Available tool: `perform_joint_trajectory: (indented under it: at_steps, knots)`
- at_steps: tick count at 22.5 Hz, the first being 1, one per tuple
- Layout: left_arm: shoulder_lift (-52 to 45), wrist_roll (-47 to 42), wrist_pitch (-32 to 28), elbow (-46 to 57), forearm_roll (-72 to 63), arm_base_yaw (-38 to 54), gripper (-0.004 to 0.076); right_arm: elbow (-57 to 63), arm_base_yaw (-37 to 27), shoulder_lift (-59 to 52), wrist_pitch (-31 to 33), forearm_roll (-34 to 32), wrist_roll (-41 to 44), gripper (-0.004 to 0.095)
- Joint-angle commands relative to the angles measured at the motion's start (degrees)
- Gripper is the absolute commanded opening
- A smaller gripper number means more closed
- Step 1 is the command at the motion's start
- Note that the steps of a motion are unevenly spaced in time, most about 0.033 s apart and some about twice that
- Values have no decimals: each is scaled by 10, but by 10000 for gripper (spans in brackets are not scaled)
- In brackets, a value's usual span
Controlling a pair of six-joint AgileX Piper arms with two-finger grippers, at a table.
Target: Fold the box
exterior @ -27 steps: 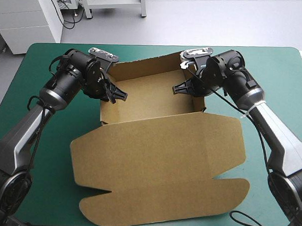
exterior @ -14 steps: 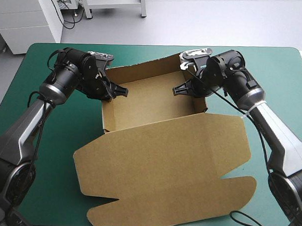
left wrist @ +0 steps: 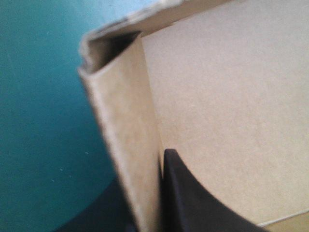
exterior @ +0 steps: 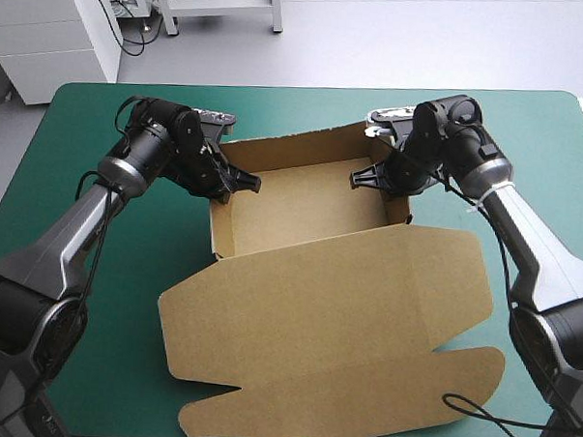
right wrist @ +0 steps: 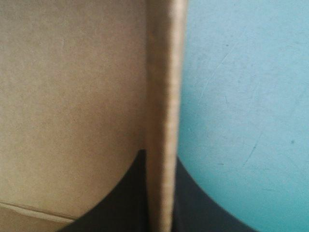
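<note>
The brown box (exterior: 302,195) is held as an open tray above the middle of the table. Its lid (exterior: 336,308) extends toward the front edge. My left gripper (exterior: 237,184) is shut on the box's left wall (left wrist: 125,125), one black finger (left wrist: 188,198) inside the tray and the other outside. On the opposite side, my right gripper (exterior: 371,176) is shut on the right wall (right wrist: 164,87), whose thin edge runs straight up between the fingers (right wrist: 120,198). The tray's back wall (exterior: 295,143) stands upright.
Teal-green cover (exterior: 85,297) shows on both sides of the box and behind it. The lid's cut front flaps (exterior: 361,401) reach close to the table's front edge. The table's far edge (exterior: 307,87) lies a short way behind the tray.
Both grippers have moved to the right and a little toward the front, carrying the box with them. The lid has moved the same way above the cover.
</note>
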Motion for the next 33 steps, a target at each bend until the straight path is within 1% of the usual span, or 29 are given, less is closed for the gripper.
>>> perform_joint_trajectory:
  at_steps: [1, 6, 8, 9, 13, 19, 25, 26, 28, 30, 31, 32, 33]
  knots:
    - [-5, 55, 0, -16, 0, -8, -6, -23, -2, -7, -2, 45, -23, -19]
    - [30, 78, 6, -28, 12, -8, -6, -23, -2, 20, -2, 47, -23, -19]
    - [52, 81, 18, -58, 12, -8, -6, -23, 1, 30, -2, 45, -21, -19]
    - [70, 93, 39, -86, 12, -8, -6, -23, 1, 37, -2, 44, -17, -17]
    - [91, 99, 38, -132, 7, -8, -6, -23, 4, 62, -2, 43, -10, -18]
    - [95, 103, 38, -134, 28, -8, -7, -23, 4, 94, -2, 43, -9, -18]
    - [101, 104, 38, -123, 0, -8, -2, -23, 4, 96, -2, 4, -9, -17]
    - [101, 104, 39, -121, 0, -8, 11, -23, 4, 96, -2, 4, -9, -18]
    - [101, 104, 39, -121, -5, -8, 64, -23, 4, 96, -2, 5, -9, -17]
    - [101, 104, 39, -121, -10, -8, 152, -23, 4, 96, -2, 4, -9, 0]
    - [101, 104, 39, -121, -15, -8, 194, -23, 4, 96, -2, 4, -9, 34]
    - [101, 104, 39, -121, -25, -8, 308, -23, 4, 96, -2, 4, -9, 144]
    - [101, 104, 39, -121, -26, -8, 366, -23, 4, 96, -2, 6, -11, 231]
